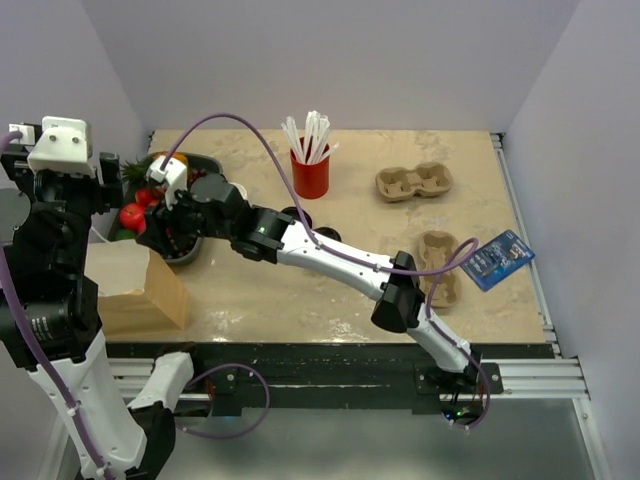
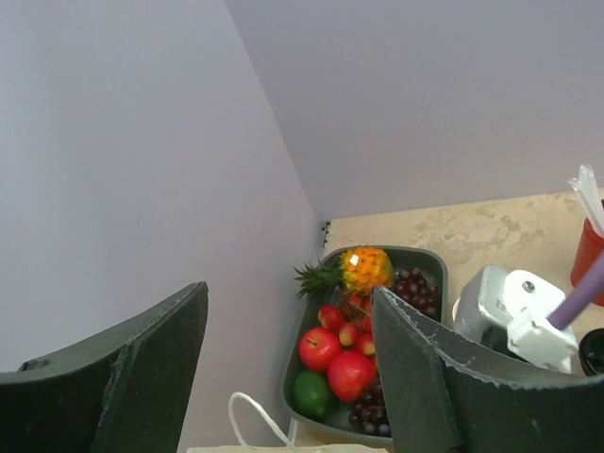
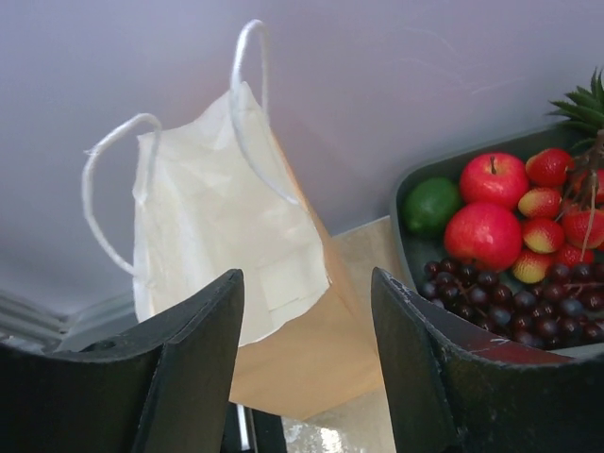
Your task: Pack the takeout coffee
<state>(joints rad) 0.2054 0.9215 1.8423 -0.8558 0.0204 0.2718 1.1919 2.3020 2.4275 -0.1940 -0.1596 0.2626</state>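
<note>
I see no tan cup with a black lid in full. A black round edge (image 1: 293, 212) shows behind my right arm, and again at the right edge of the left wrist view (image 2: 595, 351); I cannot tell what it is. The brown paper bag (image 1: 130, 290) stands open at the front left. My right gripper (image 1: 165, 238) is open and empty, just right of the bag's mouth (image 3: 217, 236); its fingertips frame the bag (image 3: 307, 274). No cup shows inside the bag. My left gripper (image 1: 100, 180) is open and empty, held high at the far left (image 2: 288, 293).
A dark tray of fruit (image 1: 195, 160) sits behind the bag, under my right gripper (image 2: 425, 253) (image 3: 401, 203). A red cup of white straws (image 1: 311, 172) stands at the back middle. Two pulp cup carriers (image 1: 413, 181) (image 1: 438, 265) and a blue packet (image 1: 500, 260) lie to the right.
</note>
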